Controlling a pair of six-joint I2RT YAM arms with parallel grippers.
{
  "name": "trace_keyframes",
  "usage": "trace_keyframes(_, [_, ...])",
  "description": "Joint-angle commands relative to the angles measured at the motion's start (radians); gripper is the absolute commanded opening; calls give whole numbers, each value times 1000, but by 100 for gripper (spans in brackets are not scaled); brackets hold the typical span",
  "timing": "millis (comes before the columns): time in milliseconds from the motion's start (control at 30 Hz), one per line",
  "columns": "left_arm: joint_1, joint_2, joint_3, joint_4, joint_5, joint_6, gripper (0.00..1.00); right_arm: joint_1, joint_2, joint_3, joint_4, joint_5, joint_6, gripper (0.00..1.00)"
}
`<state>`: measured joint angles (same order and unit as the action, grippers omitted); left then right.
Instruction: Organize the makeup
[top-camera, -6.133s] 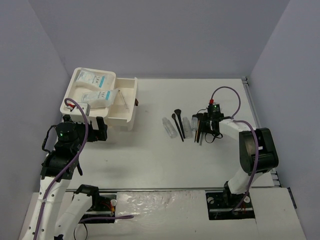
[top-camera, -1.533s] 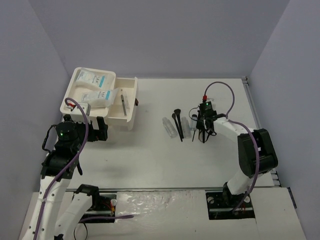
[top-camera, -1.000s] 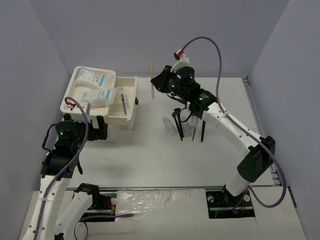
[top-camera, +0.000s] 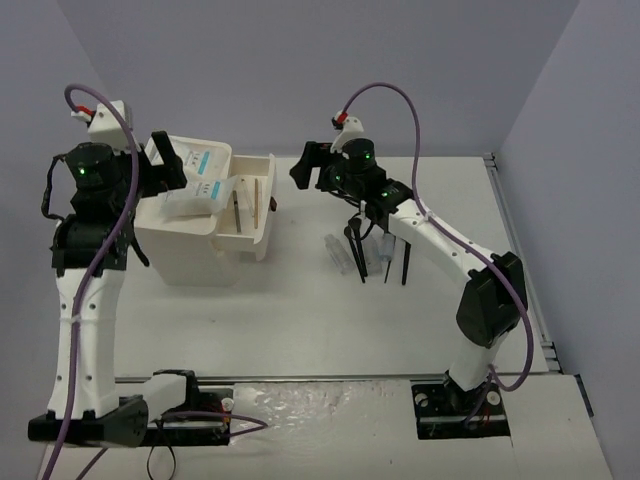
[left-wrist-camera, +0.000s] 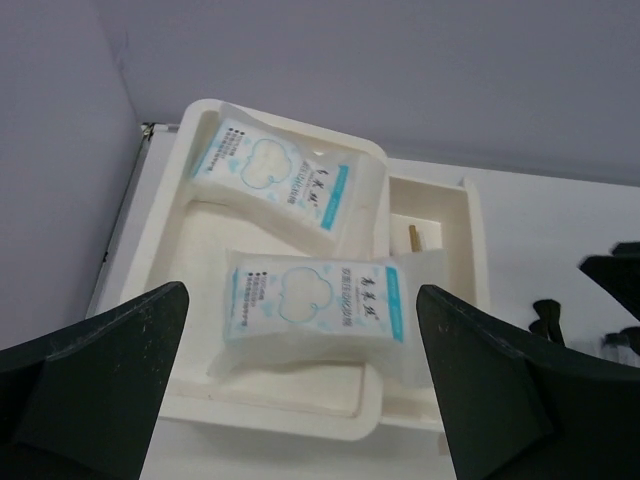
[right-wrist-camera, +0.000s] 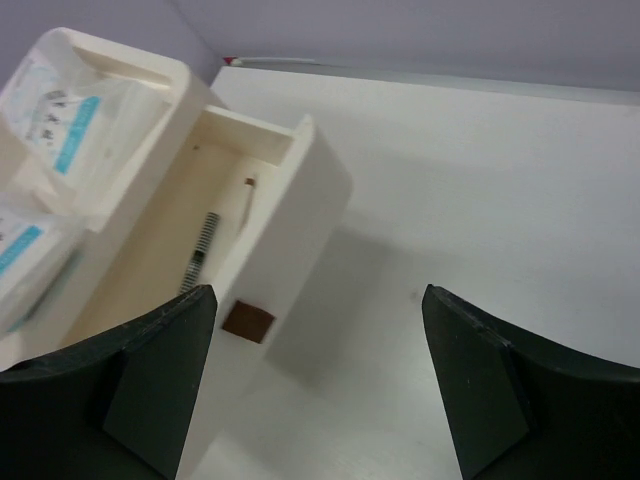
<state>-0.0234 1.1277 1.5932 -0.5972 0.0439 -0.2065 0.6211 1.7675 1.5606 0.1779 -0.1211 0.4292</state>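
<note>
White plastic box (top-camera: 185, 255) at the far left of the table (top-camera: 300, 310), with a shallow tray (left-wrist-camera: 270, 405) on top and a drawer (top-camera: 243, 246) pulled out to the right. In the tray, two flat white packets with teal labels: the upper packet (left-wrist-camera: 270, 180) tilted against the far rim, the lower packet (left-wrist-camera: 320, 305) across the near part, its right end reaching past the tray's edge toward the drawer. Inside the drawer, a brown stick (right-wrist-camera: 245, 203) and a thin dark brush (right-wrist-camera: 199, 262), both lengthwise and close together (touching or not, hard to tell). On the drawer's front, a dark red knob (right-wrist-camera: 248, 322).

High above the tray, the left gripper (top-camera: 165, 165), looking down on both packets; jaws spread wide, nothing between them. Stretched across from the right side, the right gripper (top-camera: 302, 166), hanging near the drawer's front, above the table; jaws likewise wide apart and empty.

Out in the middle of the table, well apart from the box, the rest of the makeup in a loose row: clear tubes (top-camera: 338, 256) lying flat, two black brushes (top-camera: 357, 252) between them with flared heads pointing away from the arms, and further right some thin black sticks (top-camera: 404, 262) partly under the right arm. All untouched by either gripper.
</note>
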Motion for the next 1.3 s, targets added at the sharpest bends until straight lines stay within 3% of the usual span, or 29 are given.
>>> trace_keyframes(0, [158,148,71,65,134,-60,97,-46,-38,-72,22,-33,-127,83])
trace_keyframes(367, [301,408,160,98,256,-12,97,-52,119,-31,20,-92,-255,87])
trace_keyframes(533, [309,474,167,76,304,22,97,-24,173,23,22,-124,-286,87])
trace_keyframes(1267, [295,450,20,232,485,-61,97,167,443,426,64,-184,-340,88])
